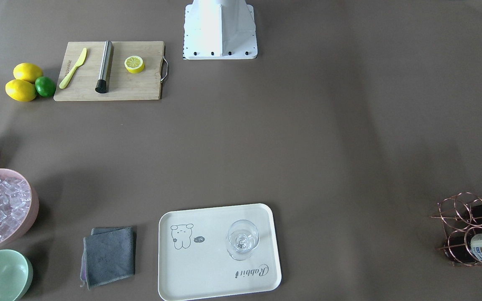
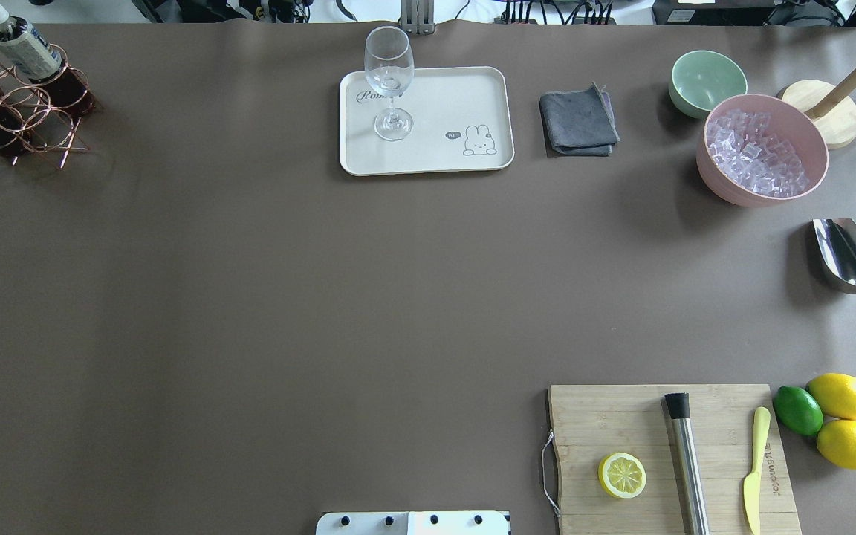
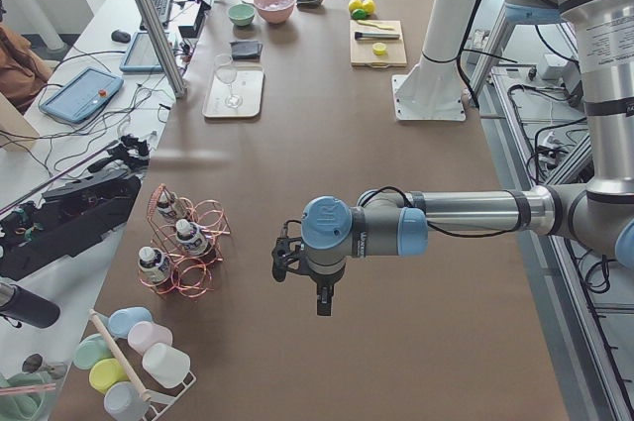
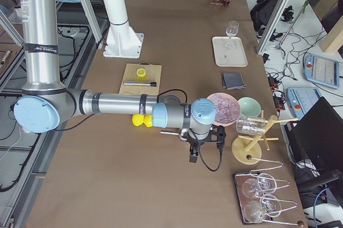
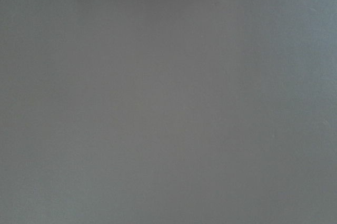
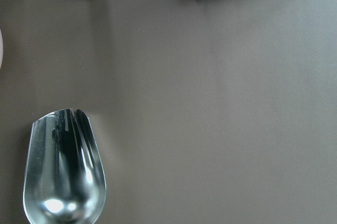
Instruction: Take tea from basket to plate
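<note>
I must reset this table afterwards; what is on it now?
tea: three, brown, in basket
basket: one, rose-gold, far left corner
plate: one, cream, far middle
glass: one, clear, on plate
cloth: one, grey, right of plate
green bowl: one, far right
pink bowl: one, holds ice, beside green bowl
stand: one, wooden, beside pink bowl
scoop: one, steel, right edge
board: one, wooden, near right; bears lemon half, steel rod, yellow knife
lemons: two, yellow, right of board
lime: one, green, beside lemons
left pincer: over bare table
right pincer: near scoop
</note>
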`<state>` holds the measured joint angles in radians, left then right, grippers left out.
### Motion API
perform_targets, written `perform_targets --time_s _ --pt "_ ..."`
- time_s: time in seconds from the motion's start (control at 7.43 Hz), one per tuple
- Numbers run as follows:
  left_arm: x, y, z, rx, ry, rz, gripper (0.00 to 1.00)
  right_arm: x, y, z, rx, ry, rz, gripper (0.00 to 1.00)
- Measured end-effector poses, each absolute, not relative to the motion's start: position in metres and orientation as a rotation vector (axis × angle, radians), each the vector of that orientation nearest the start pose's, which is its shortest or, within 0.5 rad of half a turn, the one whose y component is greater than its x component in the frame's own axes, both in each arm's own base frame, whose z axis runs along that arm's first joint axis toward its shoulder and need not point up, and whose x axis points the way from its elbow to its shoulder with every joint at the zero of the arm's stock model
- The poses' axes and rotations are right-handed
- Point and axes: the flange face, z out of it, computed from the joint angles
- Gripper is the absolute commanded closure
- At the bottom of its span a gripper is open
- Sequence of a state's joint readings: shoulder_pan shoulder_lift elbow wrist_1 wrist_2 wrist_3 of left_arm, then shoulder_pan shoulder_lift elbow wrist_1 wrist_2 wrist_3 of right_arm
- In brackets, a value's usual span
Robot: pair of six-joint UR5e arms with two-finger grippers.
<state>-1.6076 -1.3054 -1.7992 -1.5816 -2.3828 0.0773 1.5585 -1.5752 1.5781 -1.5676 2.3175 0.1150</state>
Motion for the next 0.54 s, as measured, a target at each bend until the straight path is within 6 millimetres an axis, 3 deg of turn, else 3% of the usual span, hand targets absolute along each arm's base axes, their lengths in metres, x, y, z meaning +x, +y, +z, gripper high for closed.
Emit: perform_targets --time_s 0.54 --pt "-0.0750 -0.3759 0.6579 0.022 0.810 0.028 0.02 0.0593 -0.4931 0.6534 -0.031 -0.750 0.091 0.01"
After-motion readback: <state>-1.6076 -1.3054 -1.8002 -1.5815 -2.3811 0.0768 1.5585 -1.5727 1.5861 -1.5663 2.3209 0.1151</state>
